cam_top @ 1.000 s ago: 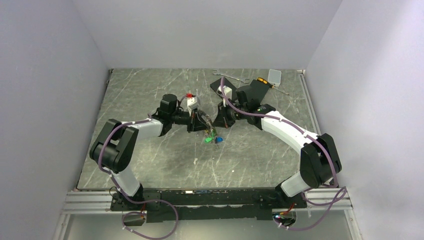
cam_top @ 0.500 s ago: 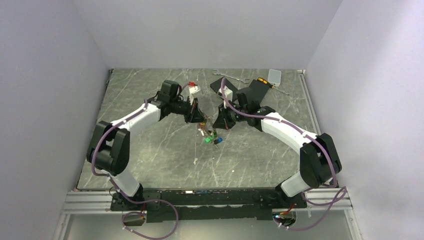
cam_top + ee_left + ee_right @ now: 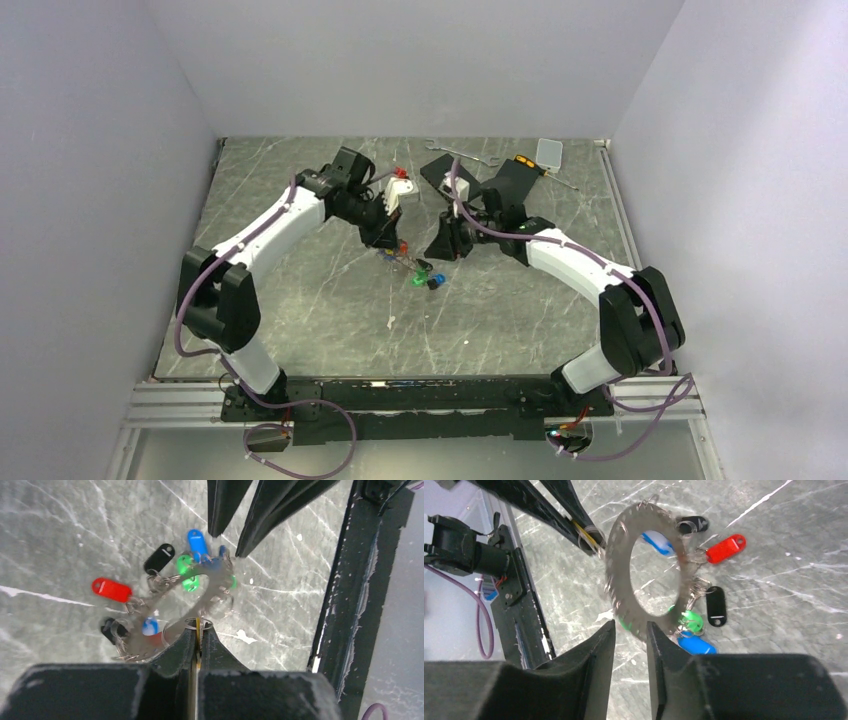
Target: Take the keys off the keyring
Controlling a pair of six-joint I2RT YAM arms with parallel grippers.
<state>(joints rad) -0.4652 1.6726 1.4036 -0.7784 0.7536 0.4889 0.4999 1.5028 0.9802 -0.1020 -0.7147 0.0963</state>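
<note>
The keyring (image 3: 624, 580) is a blurred silver-grey hoop hanging between my two grippers, also in the left wrist view (image 3: 165, 605). On it hang keys with red (image 3: 111, 589), black (image 3: 159, 558), blue (image 3: 198, 539) and green (image 3: 187, 572) heads. My left gripper (image 3: 199, 627) is shut on a yellow key with a small ring at its tip; in the top view it (image 3: 385, 238) is just left of the bunch (image 3: 420, 272). My right gripper (image 3: 630, 630) is open, its tips at the hoop's near edge, touching or not I cannot tell.
A silver wrench (image 3: 462, 153), a black flat box (image 3: 515, 180), a small orange thing (image 3: 524, 161) and a clear box (image 3: 548, 151) lie at the back right, behind the right arm. Walls enclose the grey marbled table (image 3: 300, 300) on three sides.
My left arm has swung its elbow back and turned its wrist while keeping its grip near the bunch. The hoop now blurs with motion. The right arm has barely moved.
</note>
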